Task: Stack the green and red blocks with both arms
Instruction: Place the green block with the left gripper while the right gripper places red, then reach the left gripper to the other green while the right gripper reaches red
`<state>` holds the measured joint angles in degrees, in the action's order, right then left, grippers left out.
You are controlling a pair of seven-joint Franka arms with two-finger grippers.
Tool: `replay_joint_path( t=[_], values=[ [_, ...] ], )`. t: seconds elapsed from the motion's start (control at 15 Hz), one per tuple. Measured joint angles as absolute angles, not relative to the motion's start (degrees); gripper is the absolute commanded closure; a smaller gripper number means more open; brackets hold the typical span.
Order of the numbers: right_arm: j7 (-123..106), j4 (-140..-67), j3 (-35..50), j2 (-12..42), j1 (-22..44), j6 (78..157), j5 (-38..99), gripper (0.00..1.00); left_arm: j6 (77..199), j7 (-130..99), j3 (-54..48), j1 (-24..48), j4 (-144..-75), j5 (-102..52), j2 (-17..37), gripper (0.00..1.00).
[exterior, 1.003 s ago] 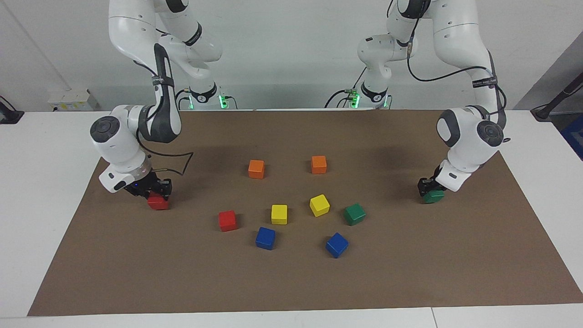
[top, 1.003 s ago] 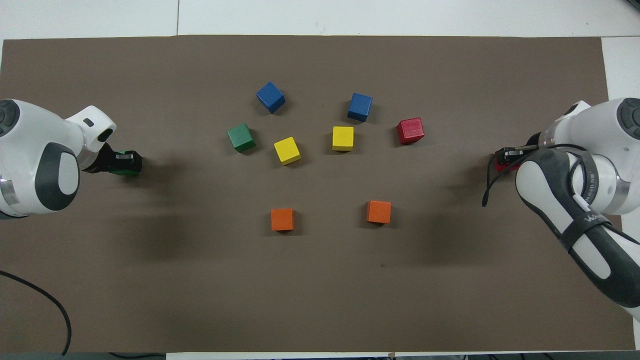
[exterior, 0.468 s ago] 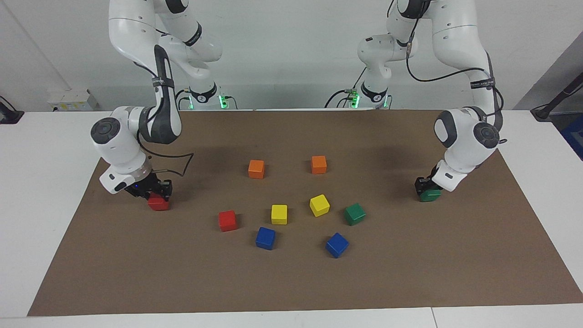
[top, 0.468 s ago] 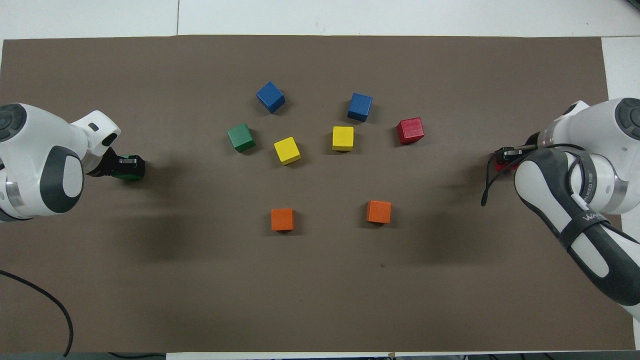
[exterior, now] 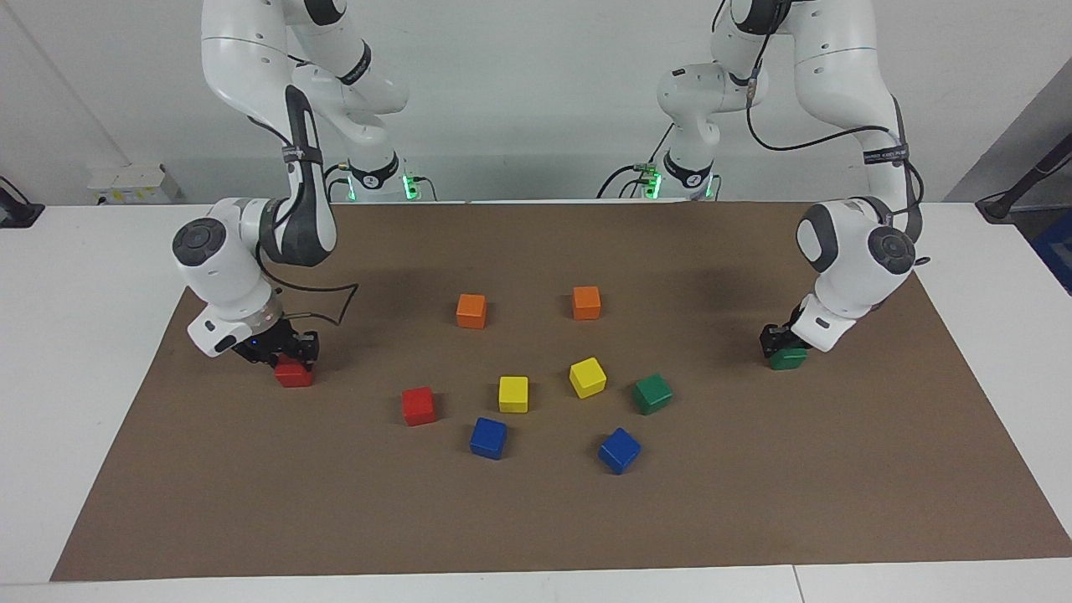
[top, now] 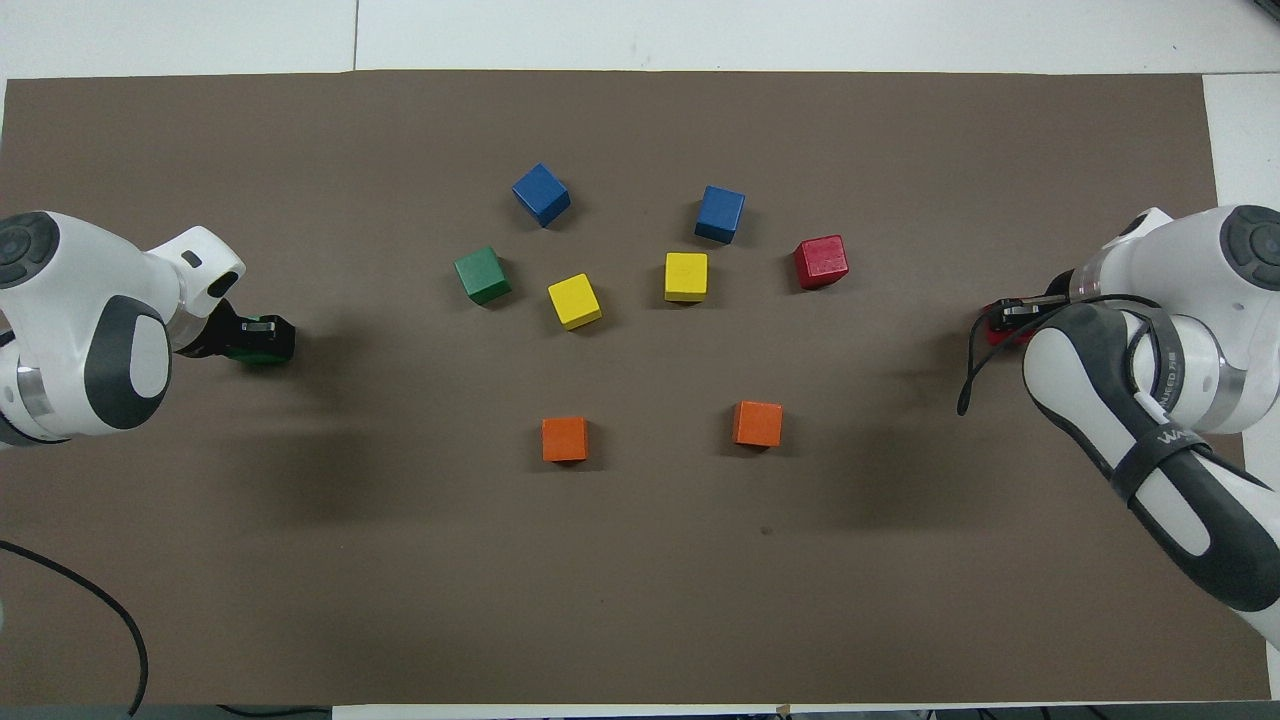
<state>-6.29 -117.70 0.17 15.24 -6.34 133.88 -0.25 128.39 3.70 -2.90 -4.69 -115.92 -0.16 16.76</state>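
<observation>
Facing view first, operator: you see the right gripper [exterior: 289, 356] pinching a red block [exterior: 293, 373] low over the brown mat [exterior: 536, 519] at the right arm's end, and the left gripper [exterior: 780, 343] opening to let go of a green block [exterior: 788, 358] at the left arm's end. Between them lie the second red block [exterior: 418, 405], second green block [exterior: 652, 394], two yellow cubes [exterior: 513, 394], two blue cubes [exterior: 488, 437] and, nearer the robots, two orange cubes [exterior: 471, 310]; nothing stands between either gripper and this cluster. Against the frames a second ago, you find both grippers almost where they were. Overhead view: the left gripper [top: 255, 335] covers most of its green block [top: 262, 349], the right gripper [top: 1015, 315] its red block [top: 1000, 331]; the loose cubes have not shifted.
</observation>
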Motion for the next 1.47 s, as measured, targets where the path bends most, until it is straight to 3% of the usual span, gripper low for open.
replay_joint_path(
  t=[0.27,0.47,0.74,0.94,1.14,1.47],
  values=[
    [-6.29,-117.67,0.17,15.24,-6.32,133.88,-0.24,0.00,128.55,3.74,-2.92,-4.69,-114.60,-0.16,16.73,0.00],
    [-6.29,-116.16,0.25,14.97,-5.99,132.53,-0.23,0.00,124.28,3.39,-3.04,-3.28,-108.53,-2.19,16.86,0.00],
    [-5.82,-110.92,0.51,14.25,-2.96,126.81,0.04,0.00,118.24,-4.67,-3.17,1.71,-98.08,-3.74,19.04,0.00],
    [-0.54,-103.41,0.66,14.61,2.80,117.85,0.09,0.00,117.60,-13.66,-3.18,6.09,-94.48,-3.76,21.34,0.00],
    [3.12,-96.78,0.75,16.69,7.73,113.59,-1.02,0.00,114.07,-21.61,-3.10,10.22,-88.04,-3.77,24.63,0.00],
    [5.89,-89.94,0.76,23.79,10.71,113.54,-1.43,0.00,112.54,-32.57,-2.92,15.79,-79.17,-3.53,31.77,0.00]
  ],
)
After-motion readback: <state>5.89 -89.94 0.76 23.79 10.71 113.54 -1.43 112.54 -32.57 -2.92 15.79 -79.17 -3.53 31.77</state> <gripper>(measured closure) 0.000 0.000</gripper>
